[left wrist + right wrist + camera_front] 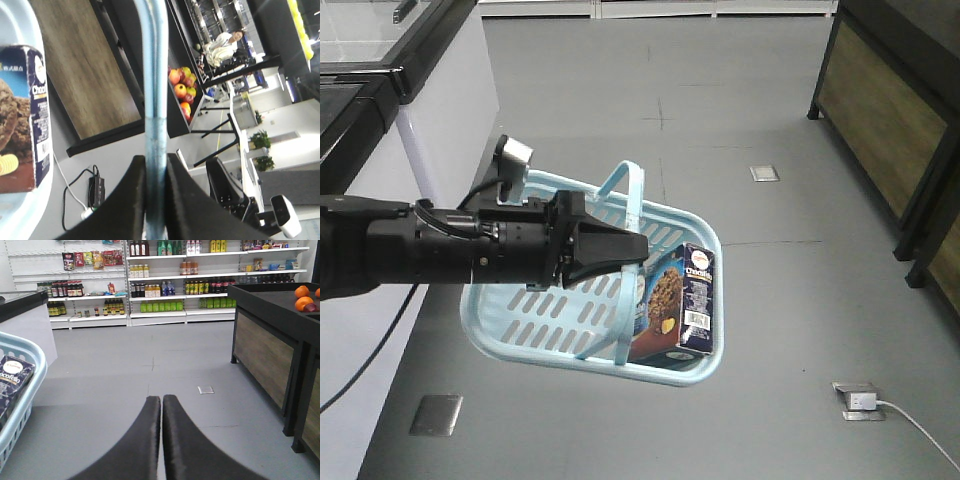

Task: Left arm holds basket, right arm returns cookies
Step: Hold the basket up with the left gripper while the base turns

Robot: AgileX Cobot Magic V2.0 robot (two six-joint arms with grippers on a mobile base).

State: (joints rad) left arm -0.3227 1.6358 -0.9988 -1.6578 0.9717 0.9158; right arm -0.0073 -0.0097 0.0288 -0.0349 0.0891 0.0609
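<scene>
The light blue basket point(535, 325) hangs above the grey floor, held by one thin handle point(154, 75) in my left gripper point(638, 250), which is shut on that handle. The other handle point(625, 180) stands up behind. The navy cookies box point(698, 298) stands inside the basket at its right end; the box point(27, 115) also fills the left of the left wrist view. My right gripper point(161, 399) is shut on nothing, to the right of the basket's rim point(30, 390), with the cookies box point(12, 377) visible over it. The right arm does not show in the front view.
A white counter point(430, 90) stands at the left. Dark wooden display stands point(890, 110) line the right, carrying oranges point(303, 297) and apples point(182, 85). Stocked shelves point(165, 275) run along the far wall. A socket with a cable point(860, 400) lies on the floor.
</scene>
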